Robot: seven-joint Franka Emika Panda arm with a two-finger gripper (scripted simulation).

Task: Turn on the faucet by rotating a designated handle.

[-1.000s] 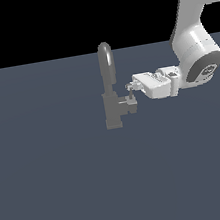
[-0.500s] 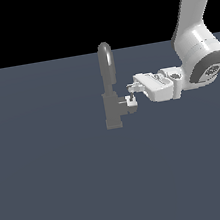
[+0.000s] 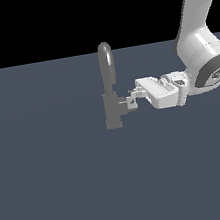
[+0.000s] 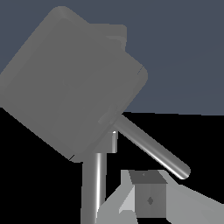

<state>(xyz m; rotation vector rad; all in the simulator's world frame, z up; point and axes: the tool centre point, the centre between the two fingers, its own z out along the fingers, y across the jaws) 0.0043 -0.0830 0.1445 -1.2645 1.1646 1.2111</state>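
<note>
The matte grey faucet (image 3: 112,109) is standing upright on the flat dark surface, its blocky rectangular body carrying a tall, narrow arched spout with a rounded top. The handle (image 3: 126,103), a short grey stub, is sticking out toward the exterior view's right.

The exterior view stands off from the scene and looks level-to-slightly-down across the flat grey bench (image 3: 60,191), taking in the whole faucet (image 3: 110,94) and the arm reaching in from the exterior view's right. The wrist view sits very close, facing the faucet (image 4: 70,87) body, which fills much of it. Both views share the faucet, its handle (image 4: 151,146) and a gripper fingertip (image 4: 148,199).
</note>
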